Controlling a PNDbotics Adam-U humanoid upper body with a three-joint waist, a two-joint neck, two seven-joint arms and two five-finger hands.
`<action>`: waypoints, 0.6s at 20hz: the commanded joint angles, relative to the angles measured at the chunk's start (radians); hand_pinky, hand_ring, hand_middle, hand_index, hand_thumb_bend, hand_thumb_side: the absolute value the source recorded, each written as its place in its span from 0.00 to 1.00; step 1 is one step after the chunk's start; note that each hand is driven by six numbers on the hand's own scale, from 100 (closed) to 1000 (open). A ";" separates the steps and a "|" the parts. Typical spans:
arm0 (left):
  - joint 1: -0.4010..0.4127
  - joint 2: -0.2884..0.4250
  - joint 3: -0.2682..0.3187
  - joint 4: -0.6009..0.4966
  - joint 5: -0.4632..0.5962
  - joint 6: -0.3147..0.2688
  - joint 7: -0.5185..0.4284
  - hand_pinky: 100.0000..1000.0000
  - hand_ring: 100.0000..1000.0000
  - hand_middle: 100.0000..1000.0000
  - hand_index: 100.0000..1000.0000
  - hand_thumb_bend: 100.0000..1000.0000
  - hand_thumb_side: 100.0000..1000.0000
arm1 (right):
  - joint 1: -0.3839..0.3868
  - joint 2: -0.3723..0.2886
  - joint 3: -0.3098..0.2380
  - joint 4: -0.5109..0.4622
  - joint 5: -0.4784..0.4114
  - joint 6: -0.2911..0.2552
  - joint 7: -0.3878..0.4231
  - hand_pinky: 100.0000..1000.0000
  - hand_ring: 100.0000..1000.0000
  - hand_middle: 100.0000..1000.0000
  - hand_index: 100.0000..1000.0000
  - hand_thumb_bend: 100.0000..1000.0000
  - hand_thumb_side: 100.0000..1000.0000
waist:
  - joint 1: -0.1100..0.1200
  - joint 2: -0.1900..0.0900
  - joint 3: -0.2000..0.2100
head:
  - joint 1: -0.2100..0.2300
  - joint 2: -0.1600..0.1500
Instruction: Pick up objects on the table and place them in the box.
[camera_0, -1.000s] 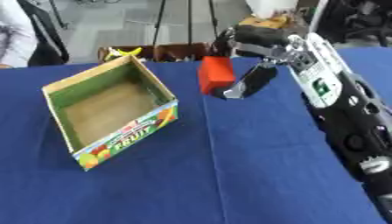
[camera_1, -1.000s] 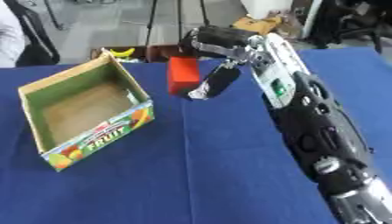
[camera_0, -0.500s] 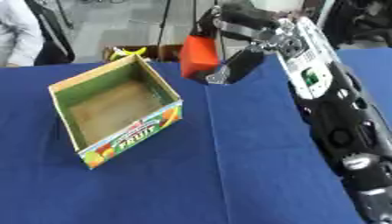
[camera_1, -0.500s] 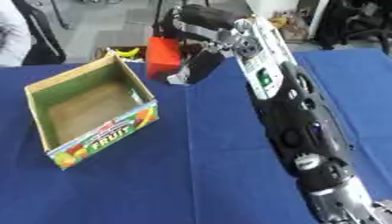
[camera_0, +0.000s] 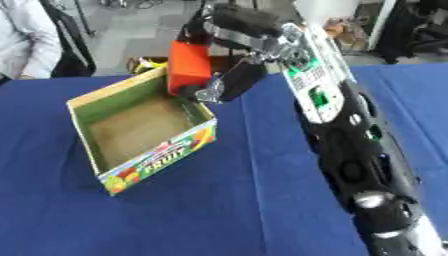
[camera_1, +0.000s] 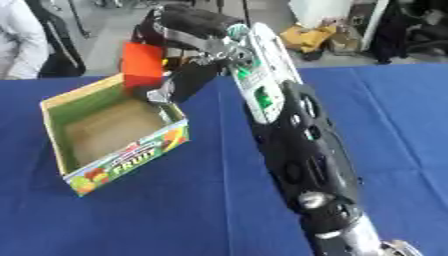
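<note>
over the box's far right corner, left eye view: right hand (camera_0: 229, 35) has its fingers and thumb wrapped round an orange-red block (camera_0: 189, 68), held upright up around 12 o'clock. cardboard fruit box (camera_0: 157, 155) sits open on the blue table (camera_0: 245, 210), out toward 9 o'clock.

right eye view: same deal, block hangs over the box's back rim with the thumb (camera_1: 182, 84) under its bottom edge. left hand doesn't show anywhere.
</note>
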 joint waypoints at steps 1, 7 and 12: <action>-0.006 0.008 -0.002 -0.020 0.004 -0.001 -0.006 0.28 0.54 0.63 0.89 0.46 0.85 | -0.022 0.044 -0.017 -0.020 0.079 -0.103 0.090 0.58 0.51 0.21 0.38 0.00 0.36 | 0.004 -0.016 0.004 | -0.006 -0.013; -0.006 0.006 -0.002 -0.020 0.005 -0.001 -0.008 0.28 0.54 0.63 0.89 0.46 0.85 | -0.010 0.088 -0.037 0.010 0.211 -0.027 -0.002 0.58 0.51 0.21 0.38 0.00 0.35 | 0.005 -0.013 0.009 | -0.008 -0.013; -0.006 0.005 -0.004 -0.020 0.006 -0.001 -0.010 0.28 0.54 0.63 0.89 0.46 0.85 | -0.003 0.120 -0.047 0.017 0.237 0.002 -0.042 0.58 0.51 0.20 0.37 0.00 0.34 | 0.008 -0.013 0.008 | -0.010 -0.017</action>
